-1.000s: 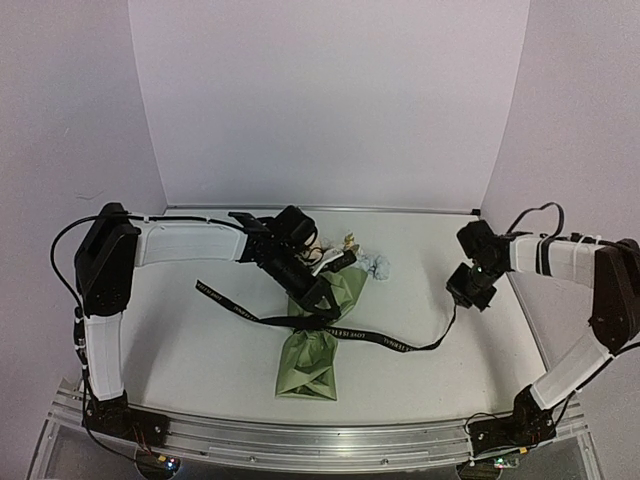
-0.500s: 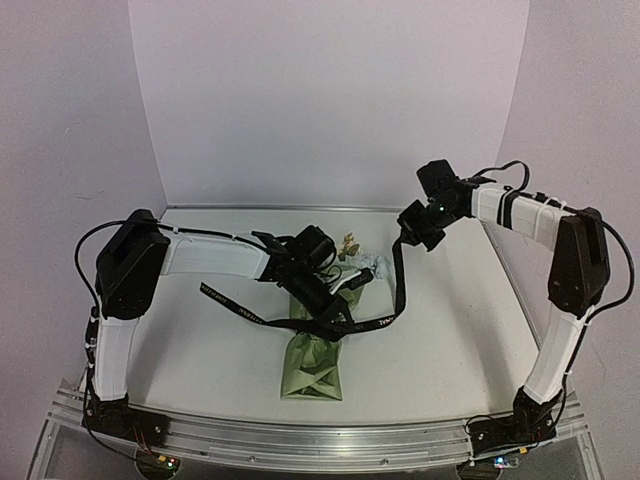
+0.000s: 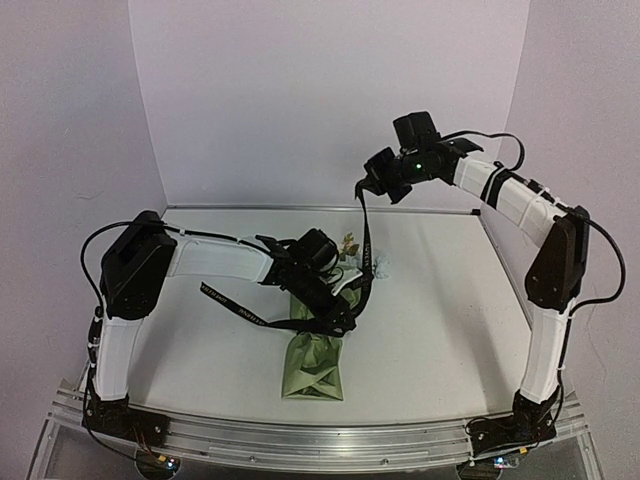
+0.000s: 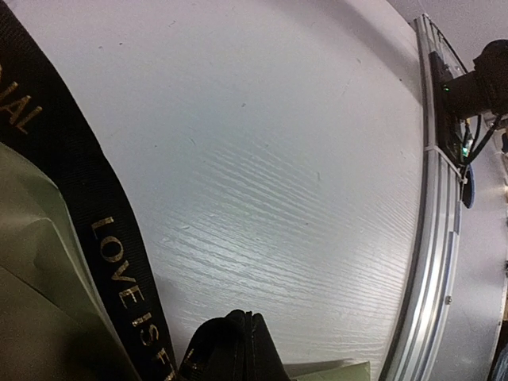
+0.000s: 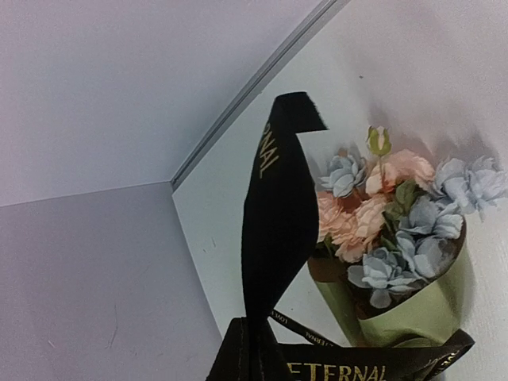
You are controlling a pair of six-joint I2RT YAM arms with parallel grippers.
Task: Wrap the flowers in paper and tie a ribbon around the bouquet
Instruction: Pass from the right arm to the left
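Note:
The bouquet lies mid-table, its olive paper (image 3: 312, 370) cone pointing toward the near edge and the flowers (image 3: 350, 243) toward the back wall. My left gripper (image 3: 338, 318) is pressed down on the cone's middle, shut on the black ribbon (image 3: 365, 240) where it crosses. Beside the closed left gripper (image 4: 246, 341) run the lettered ribbon (image 4: 103, 254) and paper (image 4: 32, 270). My right gripper (image 3: 372, 183) is high near the back wall, shut on the ribbon's other end, which drops steeply to the bouquet. From the right gripper (image 5: 255, 349) the ribbon (image 5: 282, 214) stands up before the flowers (image 5: 389, 214) and paper (image 5: 421, 317).
A loose ribbon tail (image 3: 230, 303) trails left across the white table (image 3: 450, 320). The aluminium rail (image 3: 300, 435) runs along the near edge, and white walls (image 3: 300, 100) close in the back and sides.
The right arm has swung from the table's right side up and back toward the wall, lifting the ribbon end so it rises steeply over the bouquet. The left gripper stays on the cone, shifted slightly right.

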